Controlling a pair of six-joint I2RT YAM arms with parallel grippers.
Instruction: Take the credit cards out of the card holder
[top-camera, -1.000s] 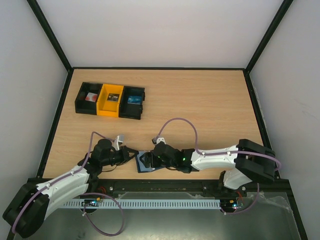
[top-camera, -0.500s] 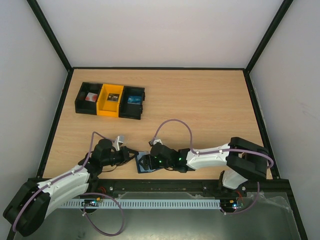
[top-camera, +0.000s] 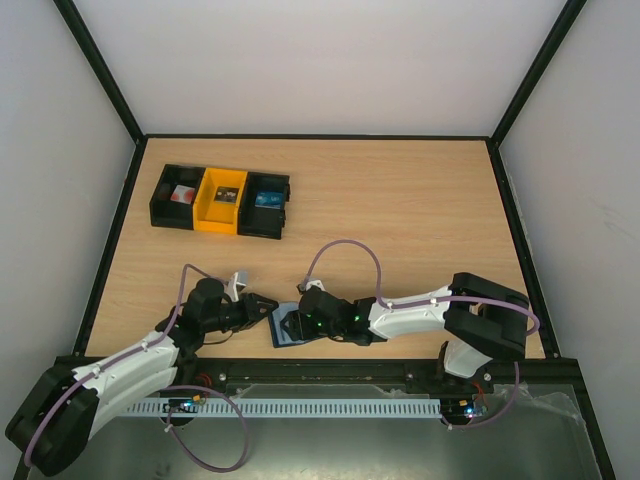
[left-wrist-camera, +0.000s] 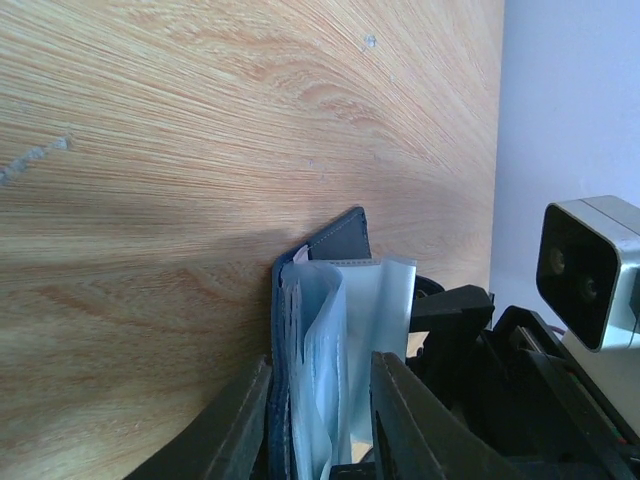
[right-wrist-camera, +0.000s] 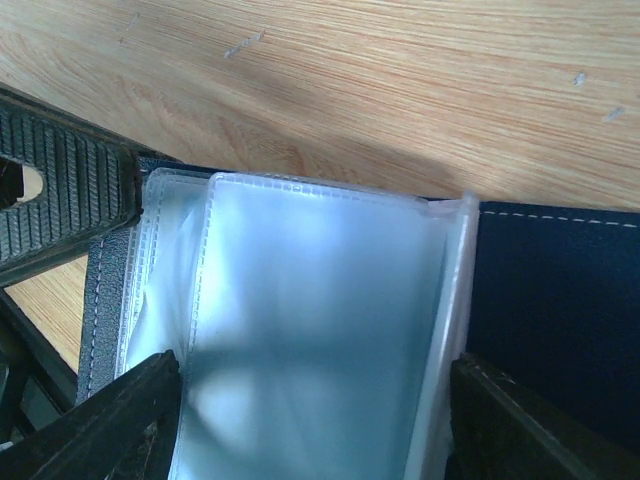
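Wooden table (top-camera: 400, 210) carries the open card holder (top-camera: 283, 327). My left gripper (left-wrist-camera: 320, 400) brackets its left edge narrowly, grip unclear; my right gripper (right-wrist-camera: 310, 400) stands wide astride its clear sleeves (right-wrist-camera: 320, 270). I see cards out in the bins; pulling remains.

Bright, even overhead light — soft shadow beside card holder (left-wrist-camera: 345, 235); wrist views close, near edges blurred.

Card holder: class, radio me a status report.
Left gripper astride card holder edge, grip unclear. Right gripper open, straddling clear sleeves. Holder lies open on table. Nothing blocking.
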